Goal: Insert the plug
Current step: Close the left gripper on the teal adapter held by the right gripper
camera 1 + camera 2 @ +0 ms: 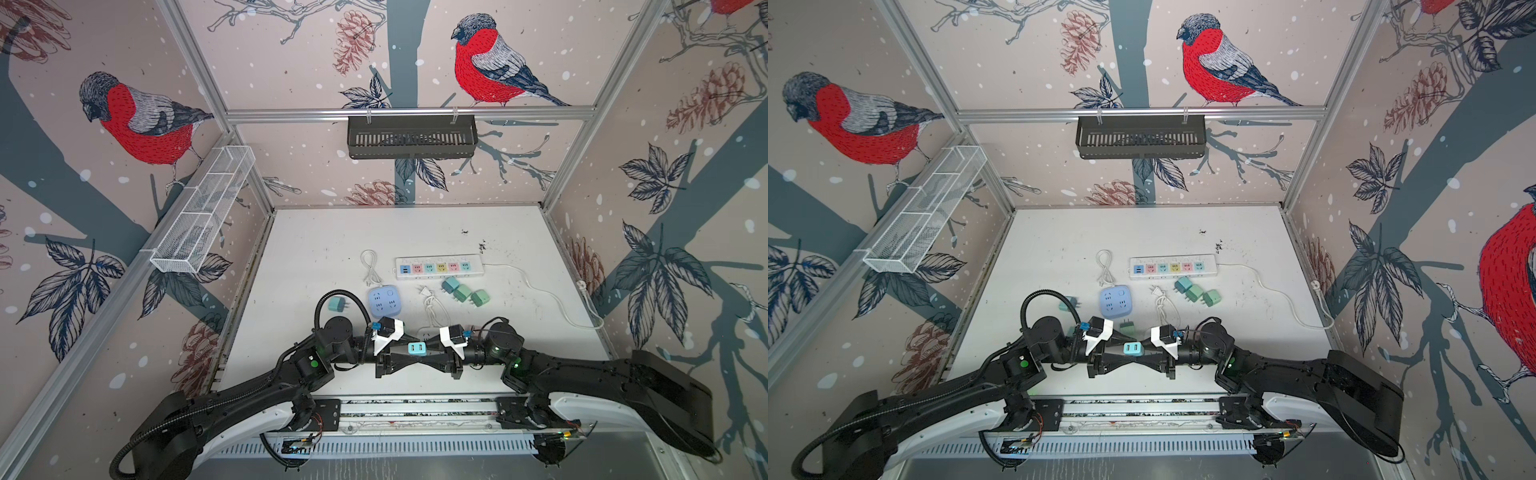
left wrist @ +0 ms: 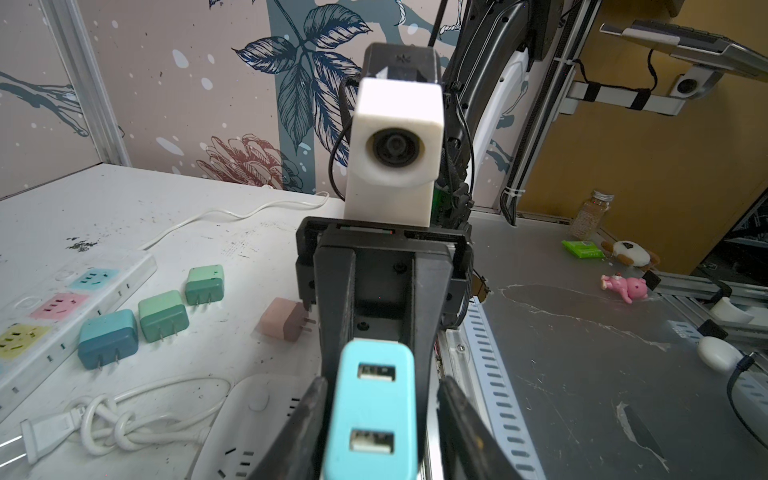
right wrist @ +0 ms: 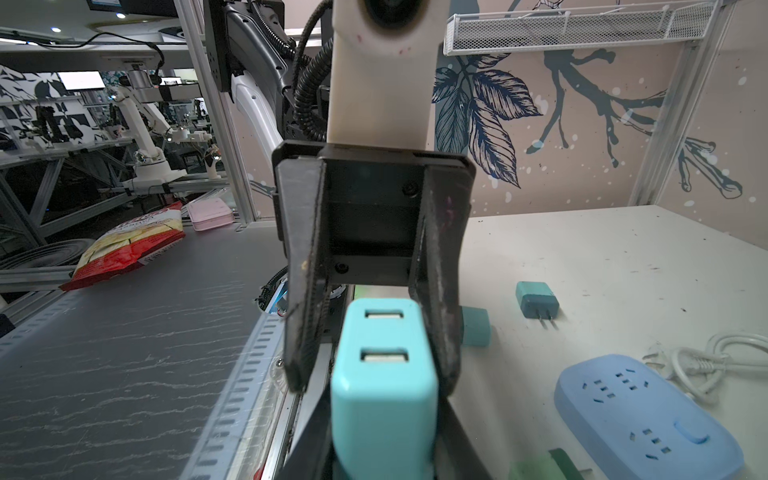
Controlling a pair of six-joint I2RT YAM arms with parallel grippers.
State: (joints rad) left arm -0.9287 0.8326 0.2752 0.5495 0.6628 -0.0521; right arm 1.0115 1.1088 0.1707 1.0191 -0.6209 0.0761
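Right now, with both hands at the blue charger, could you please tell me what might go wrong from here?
1. The right hand grips the charger, but the left hand shows a gap beside it in the left wrist view; releasing early could drop it.
2. Its prongs are hidden in every view, so alignment with the strip cannot be checked yet.
3. A fall may tangle it in the cable nearby.
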